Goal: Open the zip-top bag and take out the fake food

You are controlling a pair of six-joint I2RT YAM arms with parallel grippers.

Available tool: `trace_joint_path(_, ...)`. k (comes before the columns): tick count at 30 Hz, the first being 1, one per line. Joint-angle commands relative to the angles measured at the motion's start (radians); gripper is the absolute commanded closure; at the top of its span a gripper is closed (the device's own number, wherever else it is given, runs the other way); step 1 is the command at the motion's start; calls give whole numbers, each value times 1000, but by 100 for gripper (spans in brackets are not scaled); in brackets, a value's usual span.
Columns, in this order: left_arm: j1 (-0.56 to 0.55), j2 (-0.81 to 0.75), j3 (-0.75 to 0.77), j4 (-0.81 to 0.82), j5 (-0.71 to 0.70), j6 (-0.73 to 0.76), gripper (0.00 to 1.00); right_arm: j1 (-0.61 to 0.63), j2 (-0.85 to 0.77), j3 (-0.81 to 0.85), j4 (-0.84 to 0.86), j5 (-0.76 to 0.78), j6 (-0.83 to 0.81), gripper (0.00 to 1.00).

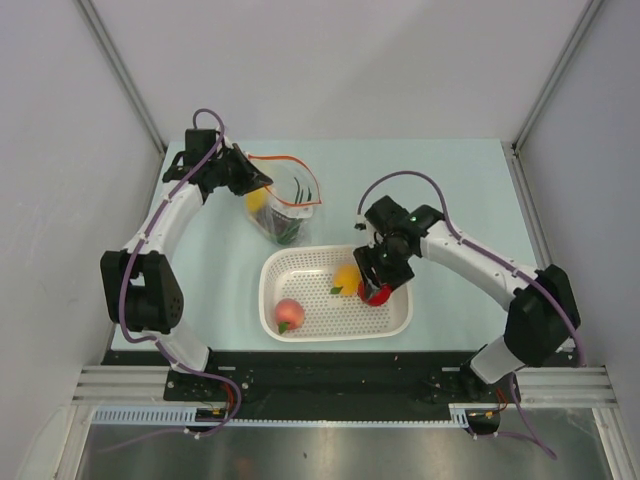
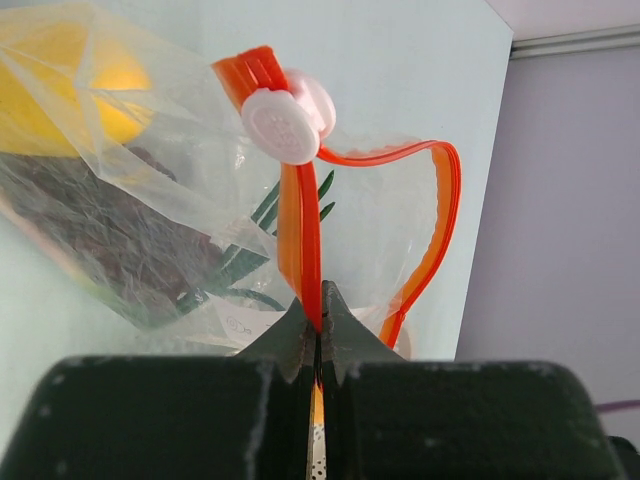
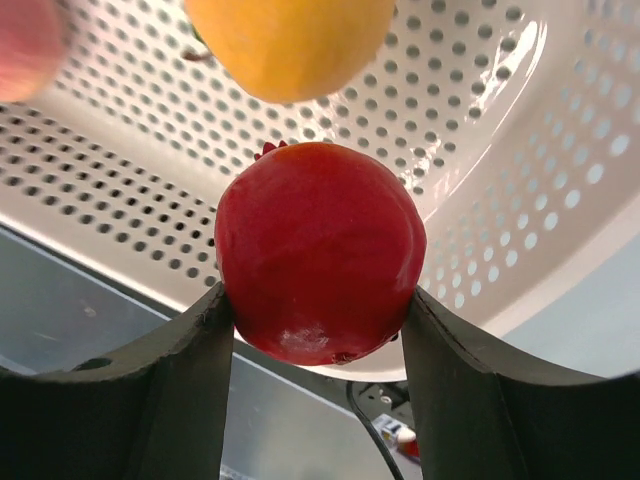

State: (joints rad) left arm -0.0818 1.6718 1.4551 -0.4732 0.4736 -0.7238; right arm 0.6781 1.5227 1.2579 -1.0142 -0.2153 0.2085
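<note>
The clear zip-top bag [image 1: 283, 208] lies at the back of the table, its red-orange zip strip [image 2: 300, 240] open in a loop. My left gripper [image 2: 319, 320] is shut on that strip near the white slider [image 2: 285, 122]. Inside the bag I see a yellow piece [image 2: 70, 85], dark purple grapes [image 2: 110, 240] and green onion stalks [image 2: 255, 235]. My right gripper [image 3: 318, 325] is shut on the red round fruit [image 3: 320, 250] and holds it over the white perforated basket [image 1: 395, 315]. An orange fruit [image 1: 347, 277] and a pink peach [image 1: 289, 313] lie in the basket.
The basket sits in front of the bag at the table's middle. Grey walls close in the left, right and back sides. The table's near edge meets a black rail with the arm bases.
</note>
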Motion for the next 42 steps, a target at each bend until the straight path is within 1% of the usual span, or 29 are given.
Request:
trace_joint_path(1, 7, -38, 5, 36, 8, 23, 100, 58, 68, -8, -15, 109, -9, 77)
trace_joint_path(2, 7, -40, 7, 31, 7, 24, 100, 87, 91, -9, -35, 123, -11, 76)
trace_joint_path(4, 7, -43, 7, 28, 5, 29, 100, 104, 146, -14, -50, 140, -14, 75)
trace_joint_path(7, 7, -44, 1, 27, 5, 30, 100, 126, 177, -29, -57, 137, -9, 73)
trace_joint_path(10, 7, -49, -16, 39, 7, 26, 100, 136, 186, -34, -60, 128, -1, 68)
trace_joint_path(11, 7, -55, -22, 44, 7, 26, 100, 138, 186, -34, -58, 128, -3, 60)
trace_joint_path(12, 7, -57, -30, 45, 5, 26, 100, 141, 177, -34, -58, 132, -1, 55)
trace_joint_path(13, 7, -58, -33, 48, 5, 26, 100, 141, 171, -34, -58, 137, 3, 41)
trace_joint_path(15, 7, -58, -38, 50, 8, 26, 100, 141, 149, -31, -58, 168, 8, 29)
trace_joint_path(16, 7, -58, -39, 50, 11, 26, 100, 140, 122, -26, -58, 175, 6, 20)
trace_joint_path(18, 7, -61, -39, 48, 14, 26, 100, 140, 90, -5, -55, 200, 6, 13)
trace_joint_path(19, 7, -61, -41, 50, 13, 26, 100, 138, 64, 4, -43, 206, 6, 4)
trace_joint_path(20, 7, -63, -42, 53, 13, 26, 100, 138, 50, 15, -35, 212, 5, 0)
trace_joint_path(24, 5, -66, -52, 70, 20, 15, 100, 138, 13, 92, 12, 289, 12, 0)
trace_joint_path(27, 5, -72, -58, 71, 25, 17, 100, 140, -68, 112, 145, 367, 16, 0)
trace_joint_path(28, 7, -78, -62, 79, 22, 17, 100, 141, -91, 109, 260, 384, 14, 0)
trace_joint_path(29, 5, -80, -67, 82, 23, 15, 100, 140, -132, 103, 326, 402, 8, 0)
trace_joint_path(30, 5, -81, -76, 90, 25, 9, 100, 140, -142, 98, 391, 409, -9, 0)
trace_joint_path(31, 5, -84, -81, 96, 29, 6, 100, 141, -148, 94, 516, 410, -20, 0)
trace_joint_path(32, 4, -86, -84, 96, 31, 4, 100, 138, -148, 92, 579, 418, -27, 0)
trace_joint_path(33, 2, -86, -87, 97, 31, 3, 100, 138, -130, 92, 644, 412, -47, 0)
trace_joint_path(34, -1, -84, -87, 96, 30, 3, 100, 140, -115, 92, 767, 397, -46, 0)
trace_joint_path(36, 1, -86, -82, 94, 30, 4, 100, 132, -67, 94, 883, 366, -37, 0)
trace_joint_path(37, -1, -86, -81, 94, 28, 4, 100, 127, -52, 95, 993, 347, -28, 0)
trace_joint_path(39, -3, -81, -75, 93, 28, 6, 100, 123, -12, 97, 1109, 289, -18, 0)
trace_joint_path(40, -4, -78, -72, 91, 31, 4, 100, 120, 28, 101, 1197, 265, -5, 5)
trace_joint_path(42, -6, -73, -61, 88, 33, 6, 100, 120, 77, 142, 1247, 243, 20, 10)
